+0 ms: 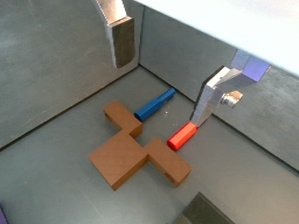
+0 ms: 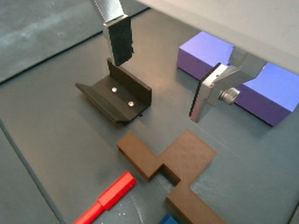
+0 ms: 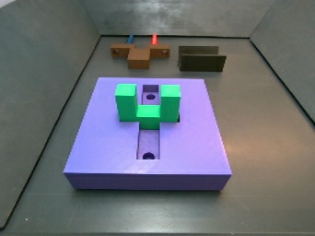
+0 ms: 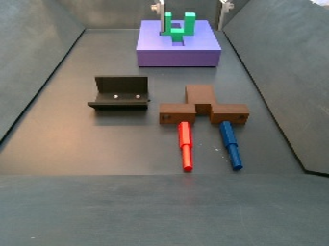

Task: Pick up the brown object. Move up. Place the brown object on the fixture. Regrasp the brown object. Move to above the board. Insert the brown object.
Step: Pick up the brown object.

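The brown object (image 4: 203, 108) is an orange-brown cross-shaped piece lying flat on the floor. A red bar (image 4: 186, 144) and a blue bar (image 4: 229, 142) lie at its crosspiece ends. It shows in both wrist views (image 1: 135, 150) (image 2: 176, 159) and in a side view (image 3: 139, 55). The fixture (image 4: 119, 93) (image 2: 117, 96) (image 3: 201, 60) stands beside it, empty. The board (image 3: 147, 138) (image 4: 180, 50) carries a green U-shaped block (image 3: 147, 101). My gripper (image 1: 160, 87) (image 2: 159, 87) hangs open and empty above the brown piece. Its fingers (image 4: 221, 10) just show at a side view's top edge.
Grey walls ring the floor on all sides. The lavender board (image 2: 205, 54) shows behind one finger in a wrist view. The red bar (image 1: 183, 136) and blue bar (image 1: 155, 103) lie close together against the brown piece.
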Available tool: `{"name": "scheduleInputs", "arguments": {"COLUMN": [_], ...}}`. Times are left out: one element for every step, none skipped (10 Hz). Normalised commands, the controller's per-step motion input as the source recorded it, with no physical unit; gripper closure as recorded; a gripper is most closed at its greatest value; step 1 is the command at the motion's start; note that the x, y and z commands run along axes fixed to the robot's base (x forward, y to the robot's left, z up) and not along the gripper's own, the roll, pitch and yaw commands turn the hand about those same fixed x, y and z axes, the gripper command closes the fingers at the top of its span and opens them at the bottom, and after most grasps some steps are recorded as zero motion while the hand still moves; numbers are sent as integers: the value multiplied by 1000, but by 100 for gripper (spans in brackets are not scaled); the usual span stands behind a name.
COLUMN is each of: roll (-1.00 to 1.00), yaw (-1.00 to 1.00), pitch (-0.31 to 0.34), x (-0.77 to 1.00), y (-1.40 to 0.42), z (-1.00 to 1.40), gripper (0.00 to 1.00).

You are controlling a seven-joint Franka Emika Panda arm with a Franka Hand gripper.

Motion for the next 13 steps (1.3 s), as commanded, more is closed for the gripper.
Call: {"name": "scheduleInputs", "arguments": {"roll": [0, -6, 40, 31, 46, 73, 23, -10, 0, 60, 26, 0, 0], "yaw": [0, 0, 0, -71, 0, 0, 0, -109, -114, -109, -149, -163, -77], "pitch": [0, -229, -237, -256, -209, -179, -156, -130, -67, -50, -49, -56, -27], "x": [0, -194, -126, -257, -371, -369, -291, 0, 0, 0, 0, -163, -169], "y": [-26, -351, -817, -760, -611, -486, -166, 129, 226, 120, 0, 0, 0], "z": [0, -229, -437, -737, -820, -900, -989, -954, -869, -806, -671, -680, -654], "gripper": [0, 0, 0, 0, 0, 0, 0, 0, 0, 0, 0, 0, 0]}}
